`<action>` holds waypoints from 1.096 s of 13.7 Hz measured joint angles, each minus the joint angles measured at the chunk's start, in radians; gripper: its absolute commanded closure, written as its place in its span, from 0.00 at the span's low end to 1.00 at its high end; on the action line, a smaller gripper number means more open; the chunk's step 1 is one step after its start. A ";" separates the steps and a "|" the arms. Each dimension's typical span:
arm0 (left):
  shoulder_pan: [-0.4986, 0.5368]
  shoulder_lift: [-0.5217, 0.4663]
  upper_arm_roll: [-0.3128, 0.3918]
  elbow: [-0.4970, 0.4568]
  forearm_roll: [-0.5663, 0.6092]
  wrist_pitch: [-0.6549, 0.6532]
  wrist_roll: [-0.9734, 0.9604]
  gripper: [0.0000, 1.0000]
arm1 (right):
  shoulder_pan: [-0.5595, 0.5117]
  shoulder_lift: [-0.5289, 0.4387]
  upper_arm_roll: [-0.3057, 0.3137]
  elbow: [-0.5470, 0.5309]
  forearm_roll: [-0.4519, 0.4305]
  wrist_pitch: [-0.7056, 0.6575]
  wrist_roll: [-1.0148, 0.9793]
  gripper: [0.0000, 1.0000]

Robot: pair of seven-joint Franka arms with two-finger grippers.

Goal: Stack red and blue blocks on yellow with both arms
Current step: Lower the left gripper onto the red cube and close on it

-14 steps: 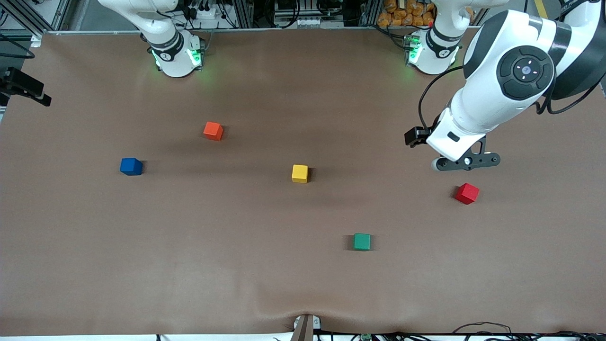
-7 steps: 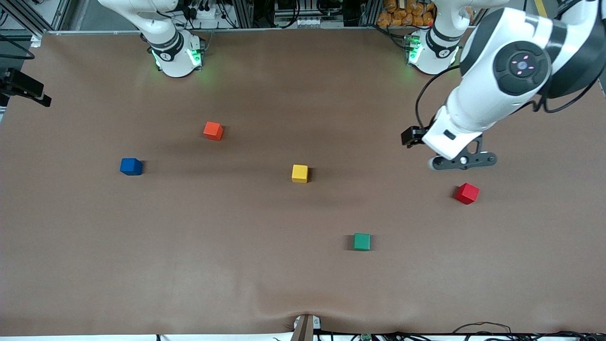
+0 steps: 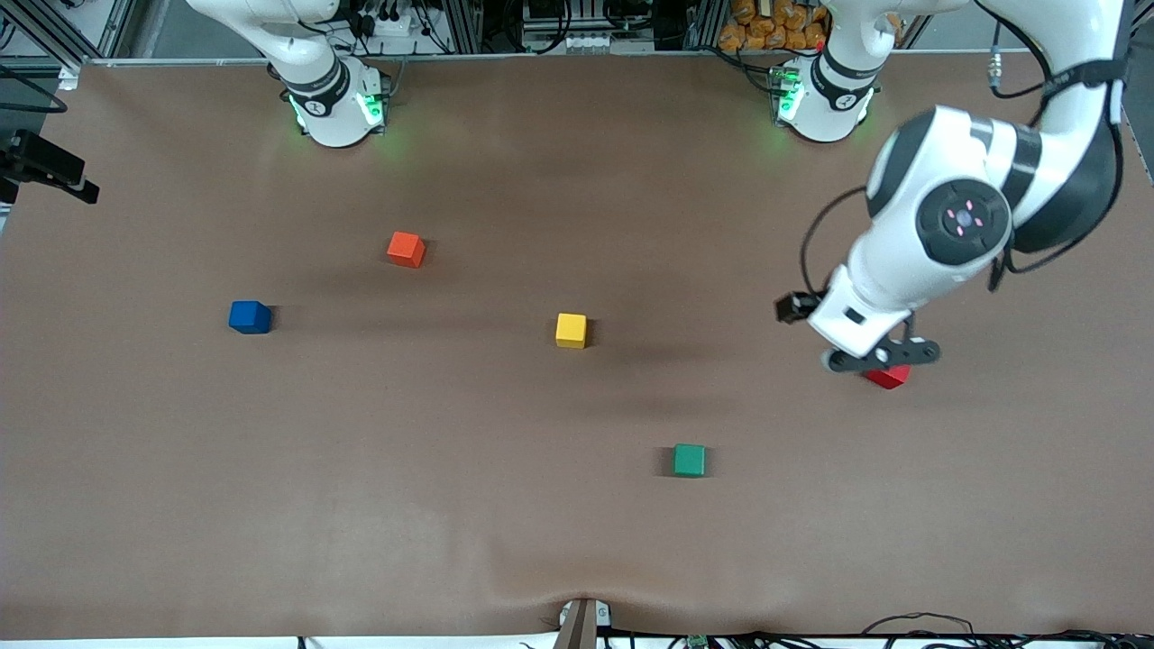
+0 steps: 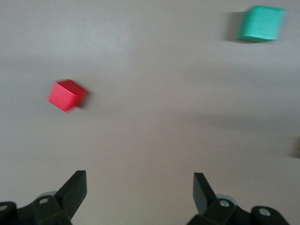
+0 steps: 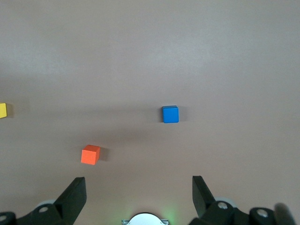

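Observation:
The red block [image 3: 892,378] lies toward the left arm's end of the table, half hidden under my left gripper [image 3: 879,357] in the front view. In the left wrist view my left gripper [image 4: 139,180] is open and empty, and the red block [image 4: 66,95] lies apart from it, off to one side of its fingers. The yellow block [image 3: 571,330] sits mid-table. The blue block [image 3: 250,317] lies toward the right arm's end. My right gripper [image 5: 139,185] is open and empty, high above its base, with the blue block [image 5: 170,114] and the yellow block's edge [image 5: 3,110] below it.
An orange-red cube [image 3: 406,249] lies farther from the front camera than the blue block and also shows in the right wrist view [image 5: 90,154]. A green cube [image 3: 689,460] lies nearer the front camera than the yellow block and shows in the left wrist view [image 4: 260,23].
My left arm has swung down and toward the front camera, so its gripper now overlaps the red block in the front view. The blocks have not moved.

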State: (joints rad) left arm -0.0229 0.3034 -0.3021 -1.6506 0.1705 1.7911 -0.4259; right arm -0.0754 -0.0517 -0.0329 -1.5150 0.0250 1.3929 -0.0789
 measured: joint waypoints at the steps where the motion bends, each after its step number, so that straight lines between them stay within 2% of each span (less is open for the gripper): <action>1: 0.029 0.001 0.000 -0.045 0.015 0.042 0.033 0.00 | 0.000 0.000 0.000 0.000 0.000 0.000 0.000 0.00; 8: 0.249 0.003 0.002 -0.313 0.025 0.362 0.330 0.00 | 0.000 0.000 0.000 0.000 0.002 0.002 0.000 0.00; 11: 0.267 0.009 0.001 -0.369 0.025 0.432 0.404 0.00 | 0.000 0.000 0.000 0.000 0.012 0.002 0.000 0.00; 15: 0.294 0.051 0.001 -0.383 0.025 0.482 0.554 0.00 | 0.000 0.000 0.000 0.000 0.014 0.003 0.000 0.00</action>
State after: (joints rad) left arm 0.2715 0.3546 -0.3007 -2.0340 0.1960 2.2733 0.1283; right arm -0.0755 -0.0517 -0.0330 -1.5146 0.0392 1.3955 -0.0789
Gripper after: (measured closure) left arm 0.000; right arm 0.000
